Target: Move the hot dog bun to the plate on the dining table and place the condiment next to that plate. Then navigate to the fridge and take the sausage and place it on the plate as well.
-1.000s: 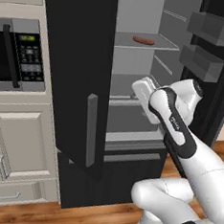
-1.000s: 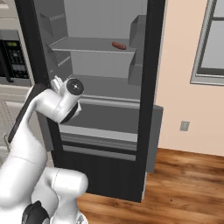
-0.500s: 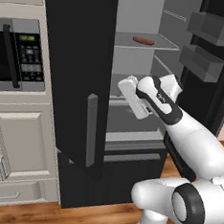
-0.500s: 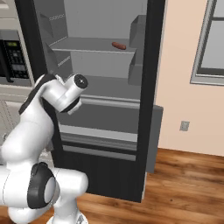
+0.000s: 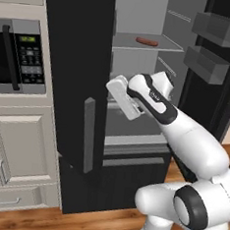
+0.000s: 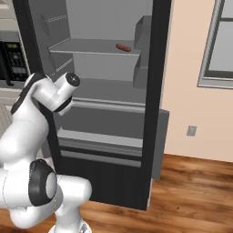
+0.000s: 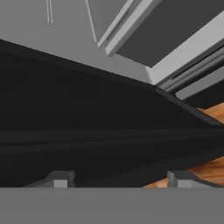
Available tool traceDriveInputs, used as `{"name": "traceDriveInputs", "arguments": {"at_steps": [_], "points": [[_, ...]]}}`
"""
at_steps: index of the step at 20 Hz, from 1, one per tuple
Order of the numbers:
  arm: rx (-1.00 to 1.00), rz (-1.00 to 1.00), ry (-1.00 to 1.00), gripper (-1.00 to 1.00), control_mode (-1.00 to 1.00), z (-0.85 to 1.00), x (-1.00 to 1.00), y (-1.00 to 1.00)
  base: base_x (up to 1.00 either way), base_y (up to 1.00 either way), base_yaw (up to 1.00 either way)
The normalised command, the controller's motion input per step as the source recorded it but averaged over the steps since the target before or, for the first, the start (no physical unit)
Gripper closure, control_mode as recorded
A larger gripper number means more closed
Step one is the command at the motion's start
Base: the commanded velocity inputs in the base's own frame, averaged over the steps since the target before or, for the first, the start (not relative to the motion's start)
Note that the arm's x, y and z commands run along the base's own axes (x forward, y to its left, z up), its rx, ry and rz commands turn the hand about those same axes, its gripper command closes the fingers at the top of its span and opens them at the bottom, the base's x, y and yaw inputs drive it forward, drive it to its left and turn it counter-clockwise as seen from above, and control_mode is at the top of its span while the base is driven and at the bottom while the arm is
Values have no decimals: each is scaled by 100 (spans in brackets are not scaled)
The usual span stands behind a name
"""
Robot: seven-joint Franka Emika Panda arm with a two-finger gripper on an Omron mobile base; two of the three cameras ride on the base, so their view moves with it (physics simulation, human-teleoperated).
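Reddish-brown and slim, the sausage (image 5: 146, 41) lay on the open fridge's (image 5: 77, 59) upper shelf (image 6: 91, 46), likely light, slightly soft and prone to rolling, best pinched across its middle, while the end effector (image 7: 118, 178) stood apart, holding nothing.

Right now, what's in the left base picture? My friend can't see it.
A sausage lies on a shelf inside the open black fridge. Below it, the white robot arm reaches toward the fridge, and a microwave sits in the cabinets to the left.
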Motion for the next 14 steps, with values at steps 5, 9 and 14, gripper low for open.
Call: {"name": "traceDriveInputs", "arguments": {"at_steps": [5,9,14], "points": [[-8,5,-6,-100,-100,-9,-27,92,0,0,0],[-4,8,-2,-100,-100,-4,-2,87,0,0,0],[-1,10,0,-100,-100,0,7,83,0,0,0]]}}
